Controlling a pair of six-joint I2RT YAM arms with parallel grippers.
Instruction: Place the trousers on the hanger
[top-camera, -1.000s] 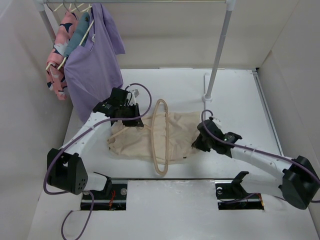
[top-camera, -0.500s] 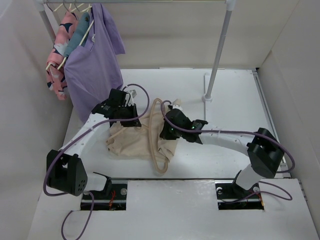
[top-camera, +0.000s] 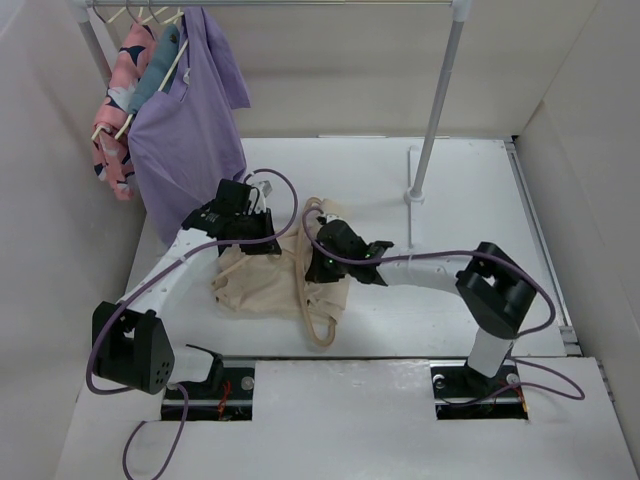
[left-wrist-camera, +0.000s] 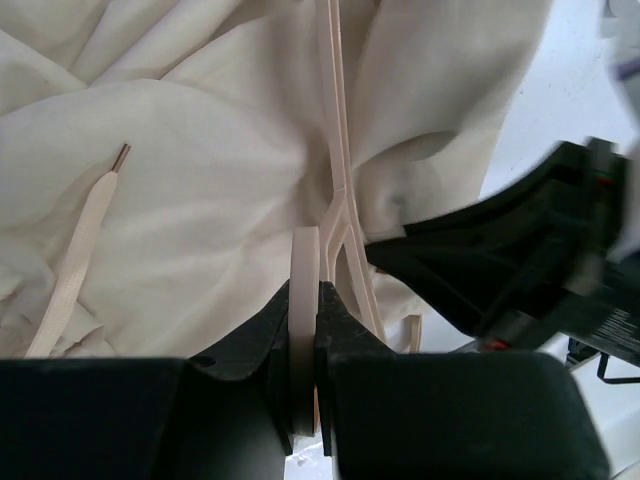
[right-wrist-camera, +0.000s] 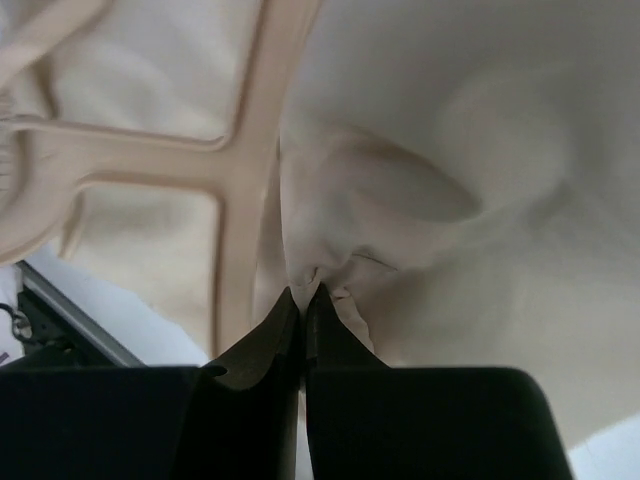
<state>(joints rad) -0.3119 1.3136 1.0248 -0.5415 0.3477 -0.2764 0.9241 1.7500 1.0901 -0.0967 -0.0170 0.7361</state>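
Observation:
The beige trousers (top-camera: 250, 285) lie bunched on the table left of centre. The pale pink-beige hanger (top-camera: 318, 325) lies across them, running front to back. My left gripper (top-camera: 262, 236) is shut on the hanger's hook part, at the middle of its left side, with trouser cloth (left-wrist-camera: 180, 180) and a drawstring (left-wrist-camera: 75, 270) beneath it. My right gripper (top-camera: 314, 266) is shut on a pinched fold of the trousers (right-wrist-camera: 450, 130) right beside the hanger's bars (right-wrist-camera: 240, 160). In the wrist views the left gripper's jaws are held slightly apart by the hanger and the right gripper's jaws are pressed together.
A clothes rack stands at the back with a purple shirt (top-camera: 190, 130) and a pink patterned garment (top-camera: 118, 110) on wooden hangers at the left. Its right pole (top-camera: 437, 110) meets the table at a foot (top-camera: 415, 195). The right arm (left-wrist-camera: 520, 260) lies close beside the left gripper.
My right gripper has swept left across the table, dragging the trousers' right side with it to the hanger. The cloth is now bunched leftward. The left gripper has stayed put.

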